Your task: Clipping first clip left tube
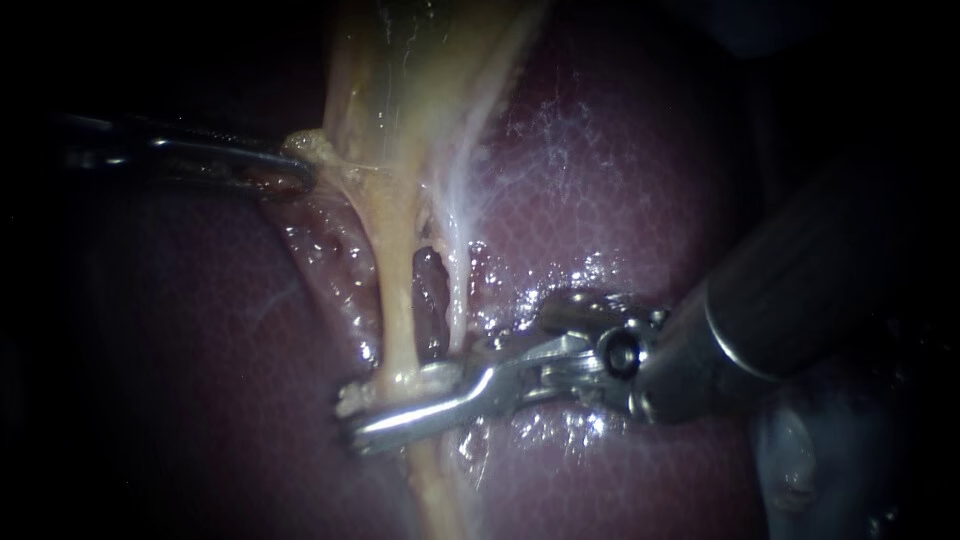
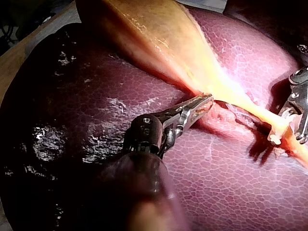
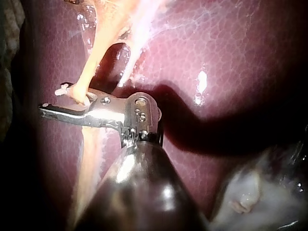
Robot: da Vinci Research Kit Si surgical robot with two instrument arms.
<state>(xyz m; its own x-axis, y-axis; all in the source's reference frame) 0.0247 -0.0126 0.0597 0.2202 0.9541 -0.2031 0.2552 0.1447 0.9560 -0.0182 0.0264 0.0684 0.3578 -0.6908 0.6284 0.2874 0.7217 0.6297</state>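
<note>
Yellow left tube [image 1: 397, 290]: runs taut from the gallbladder [image 1: 400, 90] down across the liver [image 1: 620, 200], just beside a paler tube [image 1: 458, 280].
Right instrument [image 1: 400, 412]: pincer nearly closed across the left tube low down, one jaw on each side, both touching it.
Left instrument [image 1: 295, 168]: pincer clamped on the gallbladder's edge, pinching a fold of it.
Whitish lump at the right pincer's tip: cannot tell whether it is a clip.

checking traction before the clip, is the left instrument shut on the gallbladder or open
Shut on it: the left instrument pinches the gallbladder at its yellowish edge, no gap showing.
</note>
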